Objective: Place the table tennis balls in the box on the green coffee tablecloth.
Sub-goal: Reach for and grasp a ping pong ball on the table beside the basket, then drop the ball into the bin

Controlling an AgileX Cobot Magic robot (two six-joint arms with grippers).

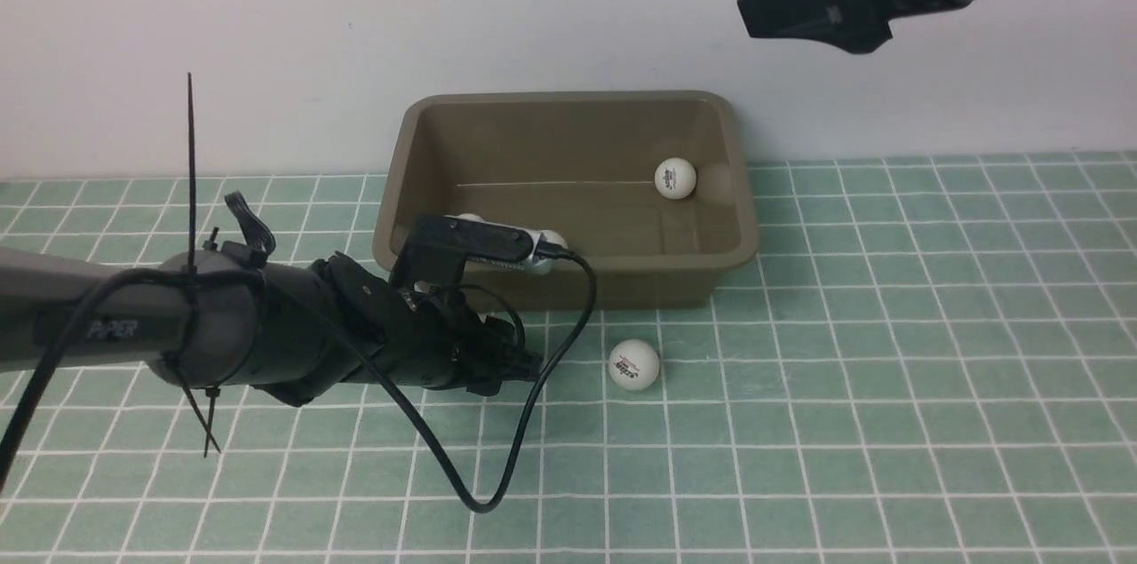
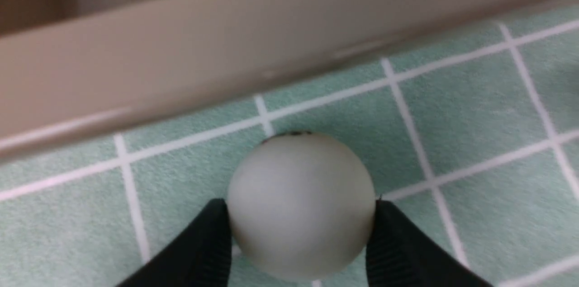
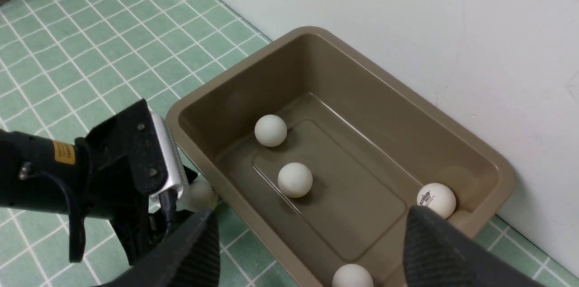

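At the left, the robot's left arm reaches in low and almost level over the green coffee tablecloth (image 1: 888, 369), a teal cloth ruled in small white squares. Its left claw (image 2: 301, 214) is clenched on one white table tennis ball (image 2: 301, 192). In the left wrist view a black fingertip (image 2: 212, 242) presses against each side of it. This ball appears to rest on the cloth, not yet lifted, just beside the outside of the box's front wall. The low approach probably suits a ball so close to that wall, since the fingers can straddle it without bumping the rim.

In the middle stands the box (image 1: 622, 284), an olive-brown tub backed against the white wall (image 1: 266, 13). At least three balls already lie inside. A plain ball (image 3: 270, 130) sits toward the left end, and a second plain ball (image 3: 295, 180) is near it, closer to the front. A logo ball (image 1: 675, 178) lies by the far right corner. In the front view the left arm's wrist camera (image 1: 484, 244) hides part of the two plain ones.

Just right of the left claw, a loose ball (image 1: 634, 364) with a printed logo rests on the cloth. It is near the box's front wall but apart from it, and it has yet to be collected.

At the upper right, the right claw (image 3: 310, 232) is raised high near the box's right end, with its fingers spread wide and nothing between them. It seems to be held up there to leave the space over the box free for the left arm's drop.
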